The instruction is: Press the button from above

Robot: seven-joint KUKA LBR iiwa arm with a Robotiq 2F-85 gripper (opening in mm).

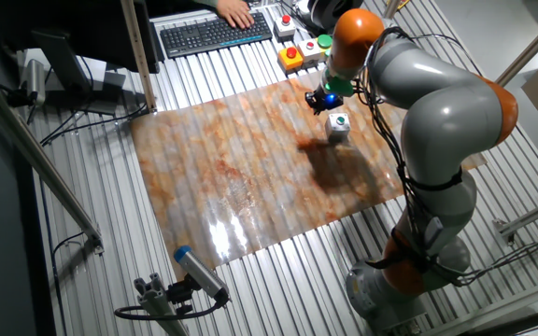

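hand (324,101) grip unclear, just beside button (339,122) on marbled mat (241,168), ribbed table (92,271).

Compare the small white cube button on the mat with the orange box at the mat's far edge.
The button has a white housing with a green cap; the orange box carries a red cap. The button sits on the marbled mat near the claw; the orange box sits beyond it. Both face upward.
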